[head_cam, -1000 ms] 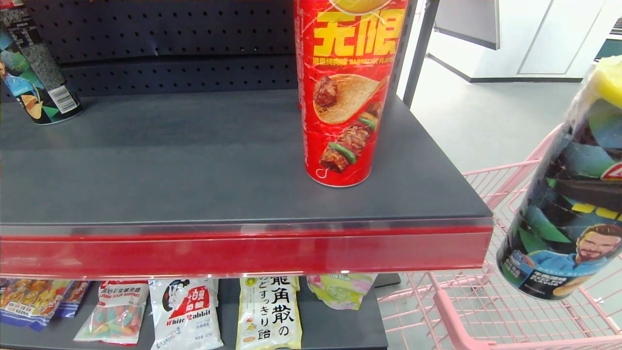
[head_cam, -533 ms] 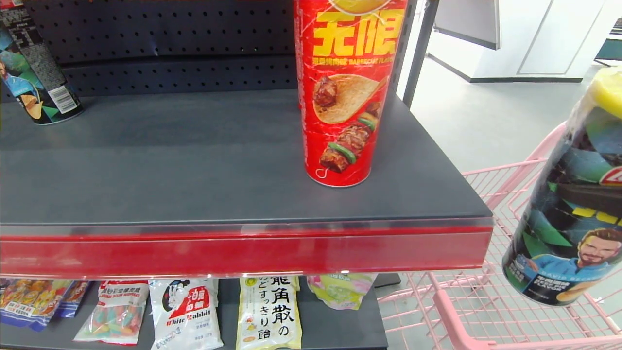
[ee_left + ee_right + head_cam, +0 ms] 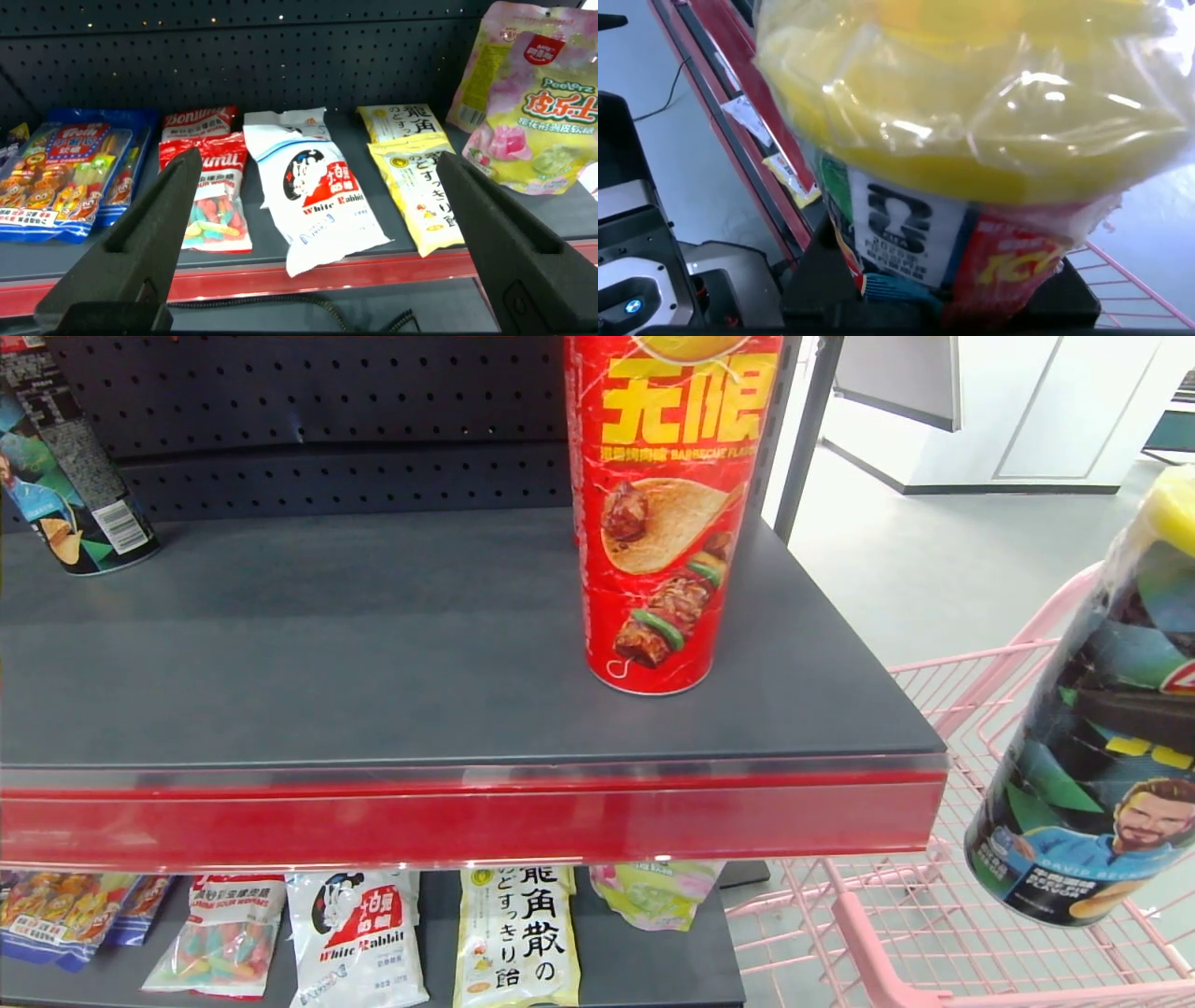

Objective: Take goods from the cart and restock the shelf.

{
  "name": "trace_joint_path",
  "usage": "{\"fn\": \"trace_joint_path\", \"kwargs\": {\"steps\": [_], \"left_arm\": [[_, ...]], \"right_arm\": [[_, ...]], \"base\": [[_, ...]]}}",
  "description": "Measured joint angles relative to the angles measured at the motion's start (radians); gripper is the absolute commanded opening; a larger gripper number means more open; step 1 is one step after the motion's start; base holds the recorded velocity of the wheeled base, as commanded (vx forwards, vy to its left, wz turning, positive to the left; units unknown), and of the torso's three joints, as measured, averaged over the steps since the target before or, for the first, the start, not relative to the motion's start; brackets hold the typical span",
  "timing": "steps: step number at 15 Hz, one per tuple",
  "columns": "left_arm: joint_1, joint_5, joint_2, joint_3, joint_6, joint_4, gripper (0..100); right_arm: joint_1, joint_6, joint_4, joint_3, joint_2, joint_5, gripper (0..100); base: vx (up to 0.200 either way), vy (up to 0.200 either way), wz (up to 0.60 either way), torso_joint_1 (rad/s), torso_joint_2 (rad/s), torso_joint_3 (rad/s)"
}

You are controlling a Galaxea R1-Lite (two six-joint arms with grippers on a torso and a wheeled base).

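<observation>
Three chip cans: red can and dark can standing on shelf; third can, near-upright, lid up, clamped in right gripper above pink cart; left gripper spread wide.

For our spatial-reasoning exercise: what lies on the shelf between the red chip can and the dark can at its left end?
Nothing: the head view shows bare grey shelf between the red can and the dark can.
</observation>
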Motion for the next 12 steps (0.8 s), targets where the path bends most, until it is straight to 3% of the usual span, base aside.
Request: {"fn": "trace_joint_path", "kwargs": {"steps": [4,12], "left_arm": [[0.000,0.000,0.000,0.000,0.000,0.000,100],[0.000,0.000,0.000,0.000,0.000,0.000,100]], "right_arm": [[0.000,0.000,0.000,0.000,-0.009,0.000,0],[0.000,0.000,0.001,0.006,-0.023,0.000,0]], "base": [[0.000,0.000,0.00,0.102,-0.31,-0.215],[0.000,0.000,0.00,0.188,-0.51,-0.330]]}}
